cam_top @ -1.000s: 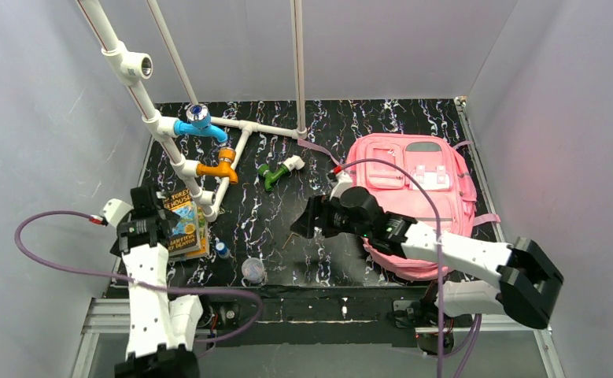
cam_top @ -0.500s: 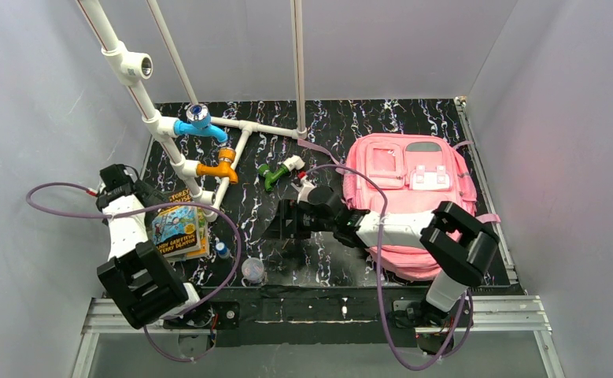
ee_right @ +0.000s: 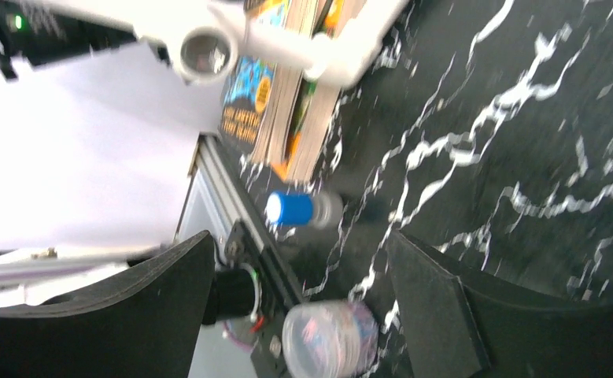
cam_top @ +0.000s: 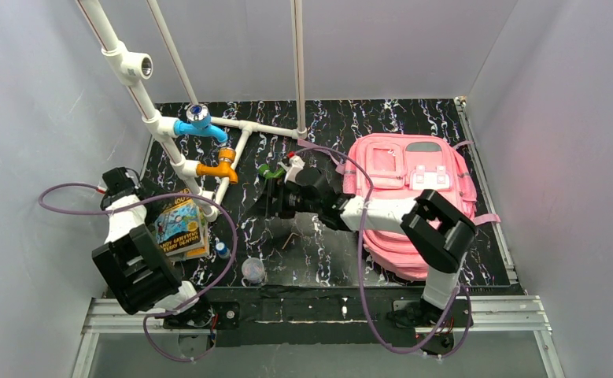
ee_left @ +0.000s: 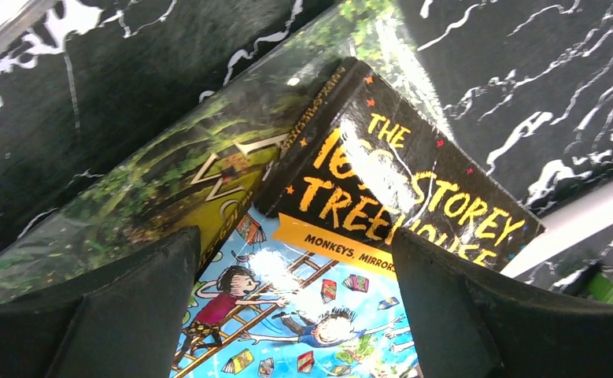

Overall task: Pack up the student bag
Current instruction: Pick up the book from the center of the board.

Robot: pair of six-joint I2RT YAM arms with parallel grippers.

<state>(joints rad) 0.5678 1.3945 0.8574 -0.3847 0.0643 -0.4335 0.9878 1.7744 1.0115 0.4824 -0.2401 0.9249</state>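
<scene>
Nearest the front edge of the black, white-veined bench (cam_top: 326,264) stands one clear lidded pot (cam_top: 252,270). Just beyond it lies one small bottle with a blue cap (cam_top: 222,250). A little to the right, alone on the bench, is a thin brown thing (cam_top: 291,236), too small to make out.

Next comes the pile of books (cam_top: 179,228) at the left side. The left wrist view shows two covers, a treehouse story book (ee_left: 382,228) lying across a green one (ee_left: 169,189). The right wrist view shows more page edges beneath, too blurred to count. The left hand (ee_left: 293,244) hovers over this pile with its two fingers spread wide apart and nothing between them.

The right hand (cam_top: 275,197) is over the middle of the bench, fingers likewise parted and empty, facing the bottle and the pot.

The one pink student bag (cam_top: 413,185) lies flat on the right part of the bench, front pockets up. The right arm crosses its near left edge.

Farthest back a frame of white pipes (cam_top: 244,138) carries two coloured fittings, orange and blue; a green (cam_top: 268,172) one lies loose on the bench beside the right hand.
</scene>
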